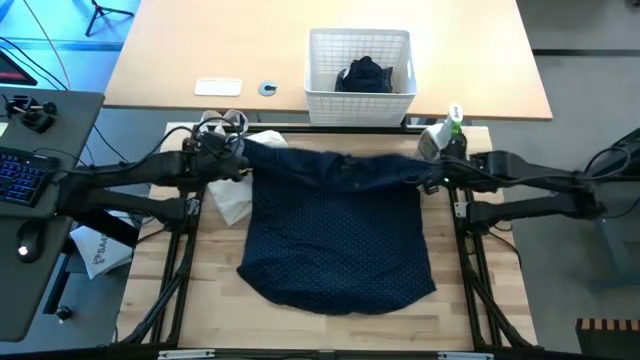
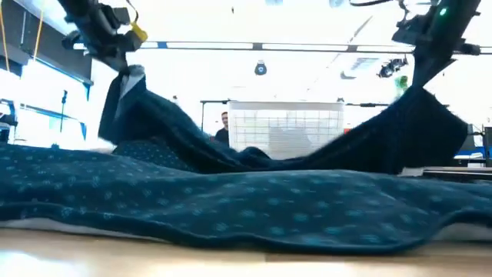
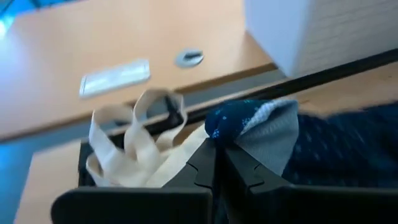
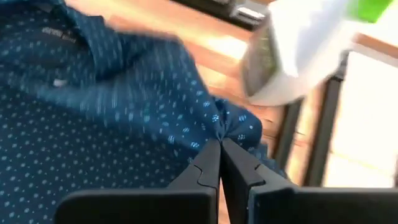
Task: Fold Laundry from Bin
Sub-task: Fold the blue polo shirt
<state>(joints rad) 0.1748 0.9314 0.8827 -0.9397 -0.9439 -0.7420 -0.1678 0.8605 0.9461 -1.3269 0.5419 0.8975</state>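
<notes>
A navy shirt with tiny white dots [image 1: 340, 235] lies spread over the middle of the table. Its far edge is raised between my two grippers, and its near part rests flat on the wood. My left gripper [image 1: 242, 152] is shut on the shirt's far left end, my right gripper [image 1: 432, 176] on its far right end. In the low view the raised edge [image 2: 269, 154] sags between them. Beyond the table stands the white lattice bin [image 1: 318, 70] with a dark garment [image 1: 365, 76] inside. My left gripper pinches a bunched corner of the shirt [image 3: 235, 124] between its two shut fingers; a grey inner side [image 3: 273, 134] folds out beside them. That end is lifted off the table, and the cloth hangs down from it. My right gripper pinches a gathered fold at the shirt's far right end [image 4: 229, 127] between its two shut fingers, slanting down from the table's right side. This end is held above the table, with the cloth slack between the two holds.
A cream-white cloth bag with loop handles [image 1: 228, 195] lies by the left gripper. A white spray bottle with a green top [image 1: 446, 132] stands close behind the right gripper. A white card [image 1: 218, 87] and a round disc [image 1: 267, 88] lie on the far desk.
</notes>
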